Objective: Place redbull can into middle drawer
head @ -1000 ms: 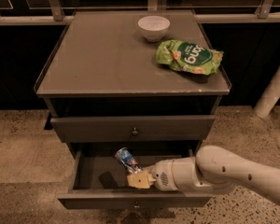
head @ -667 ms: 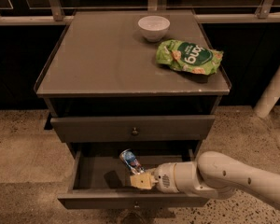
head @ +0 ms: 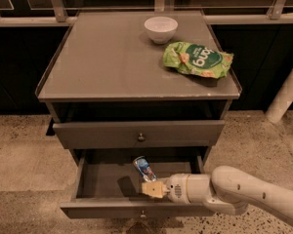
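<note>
The redbull can [head: 143,169], blue and silver, stands tilted inside the open middle drawer [head: 100,183], leaning up and to the left above the drawer floor. My gripper [head: 154,189] reaches into the drawer from the right, with its tan fingers closed on the can's lower end. The white arm runs off to the lower right over the drawer's front wall. The can casts a dark shadow on the drawer floor to its left.
The drawer above [head: 141,133] is closed and has a small knob. On the cabinet top [head: 102,62] stand a white bowl [head: 160,29] and a green snack bag [head: 197,59]. A white pole [head: 285,96] stands at the right. The floor is speckled.
My gripper and the can have shifted a little to the right inside the drawer. The can stays tilted in the fingers.
</note>
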Action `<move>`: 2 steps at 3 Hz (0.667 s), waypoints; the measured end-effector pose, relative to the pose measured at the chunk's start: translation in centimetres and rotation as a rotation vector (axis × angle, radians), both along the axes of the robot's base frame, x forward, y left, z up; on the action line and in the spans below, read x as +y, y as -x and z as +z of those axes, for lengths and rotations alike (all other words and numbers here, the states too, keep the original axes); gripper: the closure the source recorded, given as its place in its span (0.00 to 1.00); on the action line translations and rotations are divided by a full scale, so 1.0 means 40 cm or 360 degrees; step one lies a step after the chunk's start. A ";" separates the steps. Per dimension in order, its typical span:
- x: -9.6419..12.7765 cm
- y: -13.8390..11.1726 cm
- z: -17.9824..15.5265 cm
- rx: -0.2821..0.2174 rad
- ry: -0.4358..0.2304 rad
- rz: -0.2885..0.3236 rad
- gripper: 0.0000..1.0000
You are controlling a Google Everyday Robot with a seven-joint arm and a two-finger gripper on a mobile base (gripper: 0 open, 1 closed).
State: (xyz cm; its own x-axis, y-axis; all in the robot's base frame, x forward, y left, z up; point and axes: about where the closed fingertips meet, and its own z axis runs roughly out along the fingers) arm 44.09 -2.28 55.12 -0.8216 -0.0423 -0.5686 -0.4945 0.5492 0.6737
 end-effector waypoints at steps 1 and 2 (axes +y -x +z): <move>0.005 0.005 0.001 0.0002 0.0016 0.0009 1.00; -0.009 -0.007 -0.064 0.0098 0.0011 -0.0016 1.00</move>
